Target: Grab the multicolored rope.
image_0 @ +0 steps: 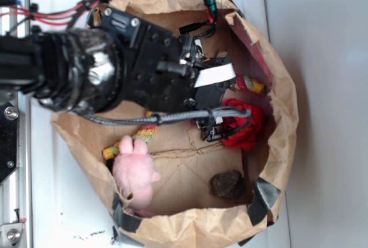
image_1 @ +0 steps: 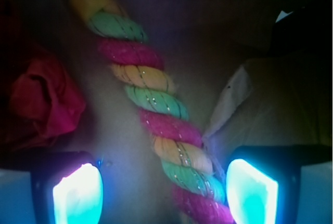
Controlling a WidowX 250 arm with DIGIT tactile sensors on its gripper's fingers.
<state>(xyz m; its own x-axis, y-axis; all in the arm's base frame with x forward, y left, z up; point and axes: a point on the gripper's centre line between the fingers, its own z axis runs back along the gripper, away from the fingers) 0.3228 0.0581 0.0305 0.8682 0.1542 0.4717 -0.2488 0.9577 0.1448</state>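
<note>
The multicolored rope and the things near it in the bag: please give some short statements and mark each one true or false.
1. The multicolored rope lies between the fingertips of the open gripper. True.
2. The pads already press the rope. False: a gap shows on both sides.
3. A red cloth ball lies beside the rope. True.
4. The pink plush bunny lies outside the paper bag. False: it lies inside.
5. A dark lump sits on the bag floor. True.

Bare bag floor flanks the multicolored rope (image_1: pixel 156 115); the red cloth ball (image_1: pixel 39 104) crowds one side.
</note>
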